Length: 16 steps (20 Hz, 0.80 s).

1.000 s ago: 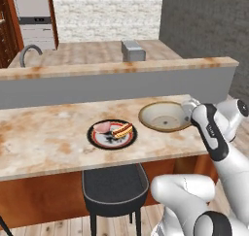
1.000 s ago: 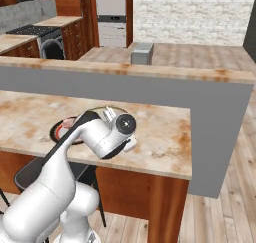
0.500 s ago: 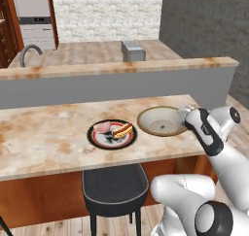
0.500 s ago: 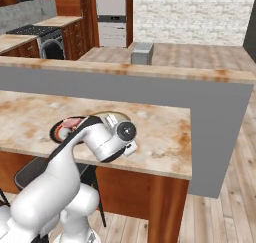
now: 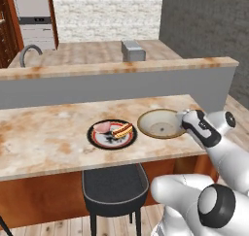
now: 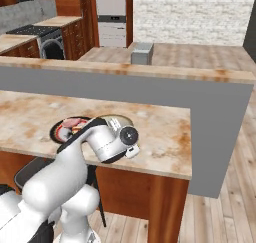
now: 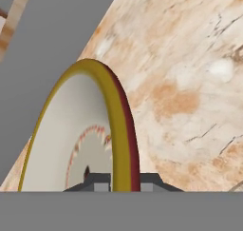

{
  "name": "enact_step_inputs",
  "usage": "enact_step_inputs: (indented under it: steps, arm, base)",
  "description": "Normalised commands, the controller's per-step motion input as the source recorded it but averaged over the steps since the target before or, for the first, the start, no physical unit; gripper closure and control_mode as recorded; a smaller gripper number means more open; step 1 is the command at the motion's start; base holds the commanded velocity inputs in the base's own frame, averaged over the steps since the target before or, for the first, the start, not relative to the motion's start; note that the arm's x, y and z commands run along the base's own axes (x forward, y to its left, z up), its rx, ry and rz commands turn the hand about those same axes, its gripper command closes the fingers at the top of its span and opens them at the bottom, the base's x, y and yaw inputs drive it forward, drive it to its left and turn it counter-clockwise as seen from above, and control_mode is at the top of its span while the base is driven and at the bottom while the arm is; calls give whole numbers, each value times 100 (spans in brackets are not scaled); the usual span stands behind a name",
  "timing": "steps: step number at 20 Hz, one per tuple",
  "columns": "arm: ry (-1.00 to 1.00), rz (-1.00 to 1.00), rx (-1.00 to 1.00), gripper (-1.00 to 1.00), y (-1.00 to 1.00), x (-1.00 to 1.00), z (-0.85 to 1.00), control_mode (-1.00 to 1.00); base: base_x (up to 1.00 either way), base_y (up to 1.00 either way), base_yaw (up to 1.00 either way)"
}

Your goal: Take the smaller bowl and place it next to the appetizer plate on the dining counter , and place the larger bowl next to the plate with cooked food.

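The larger bowl [image 5: 159, 124], cream with an olive-gold rim, sits low on the dining counter [image 5: 53, 143], just right of the plate with cooked food [image 5: 112, 134]. My gripper [image 5: 184, 119] is at the bowl's right edge, shut on its rim. In the hand view the rim of the larger bowl [image 7: 71, 139] runs down between my two fingertips [image 7: 97, 181], and the reddish ring shows inside. From the right base view the hand covers most of the bowl [image 6: 118, 118], beside the plate [image 6: 67, 128]. The smaller bowl and the appetizer plate are out of view.
A grey half-wall with a stone ledge [image 5: 116, 67] rises right behind the dining counter. A dark stool [image 5: 114, 184] stands under the counter's front edge. Behind the wall lies a worktop with a sink tap [image 5: 30, 53] and a grey box [image 5: 133, 50].
My hand has come down and slightly toward the plate with the larger bowl in it. The bowl now lies lower over the counter. The plate has not moved.
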Motion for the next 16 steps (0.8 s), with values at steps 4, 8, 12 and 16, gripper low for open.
enact_step_inputs:
  steps: [4,8,12,16]
  arm:
    - [0,-1,0,100,-5,22,-18,-100]
    - [0,-1,0,100,-6,22,-16,-100]
    - [0,-1,0,100,-7,21,-15,-100]
    - [0,-1,0,100,-5,22,-18,-100]
  base:
    - [0,0,0]
    - [0,0,0]
    - [0,0,0]
    - [0,0,0]
